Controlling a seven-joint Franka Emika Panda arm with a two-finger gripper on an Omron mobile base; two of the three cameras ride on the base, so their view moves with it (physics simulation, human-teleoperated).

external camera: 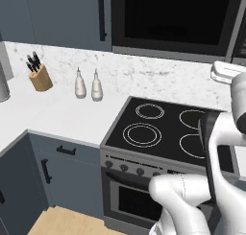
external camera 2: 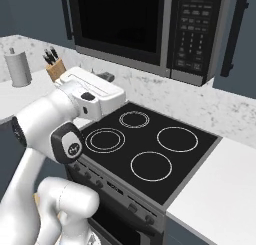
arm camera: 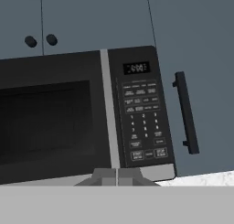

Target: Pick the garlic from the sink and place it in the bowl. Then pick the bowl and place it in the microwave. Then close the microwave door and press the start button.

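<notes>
The microwave is built in above the stove, and its door with the dark glass window lies flush against the front. To the right of the door runs the keypad strip. My gripper is shut with nothing between its fingertips; it hangs in front of the microwave, below the seam between door and keypad. In the right base view the hand hovers over the stove's back left corner, lower than the microwave. The garlic, the sink and the bowl are out of view.
A black cooktop with several burner rings lies under the arm. On the left counter stand a knife block, two white bottles and a paper towel roll. A cabinet handle is mounted right of the microwave.
</notes>
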